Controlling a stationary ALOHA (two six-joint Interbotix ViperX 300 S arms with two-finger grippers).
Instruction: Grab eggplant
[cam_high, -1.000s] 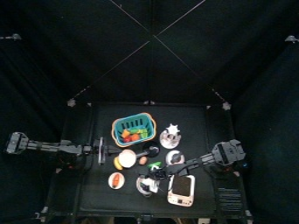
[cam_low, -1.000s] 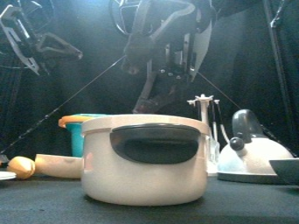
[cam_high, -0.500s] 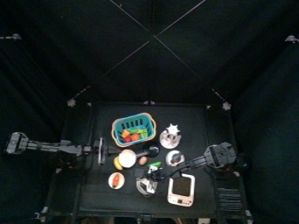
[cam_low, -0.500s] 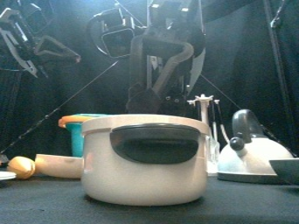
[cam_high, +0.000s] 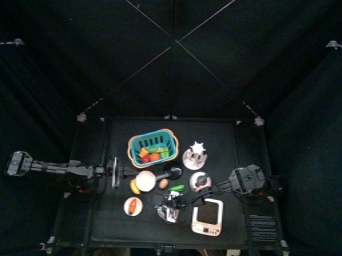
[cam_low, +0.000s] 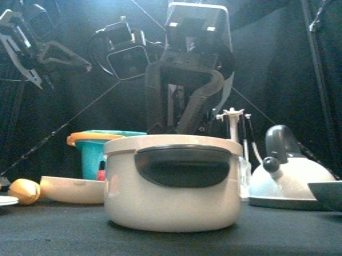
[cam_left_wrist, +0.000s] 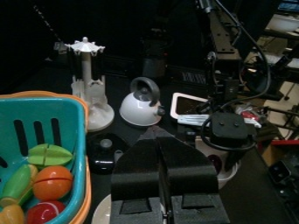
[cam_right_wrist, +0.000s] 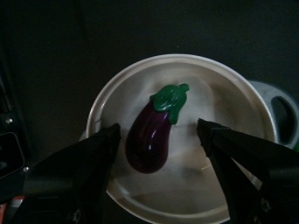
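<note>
The eggplant (cam_right_wrist: 152, 140), dark purple and glossy with a green cap, lies inside a round white pot (cam_right_wrist: 222, 101). My right gripper (cam_right_wrist: 158, 129) hangs just above it, open, one jaw on each side of the eggplant and not touching it. In the front view the pot (cam_low: 174, 182) stands near and large, and its wall hides the eggplant. The right arm (cam_low: 187, 85) hangs behind the pot. My left gripper (cam_left_wrist: 163, 171) rests shut and empty at the table's left (cam_high: 118, 178).
A teal basket (cam_high: 152, 150) of toy food and a white stand (cam_high: 198, 152) are at the back. A white kettle (cam_left_wrist: 142, 103), a white-framed device (cam_high: 207, 215), a white dish (cam_high: 144, 181) and an orange-brown food piece (cam_high: 164, 184) crowd the middle.
My right arm has come down toward the white pot. The left arm has not moved.
</note>
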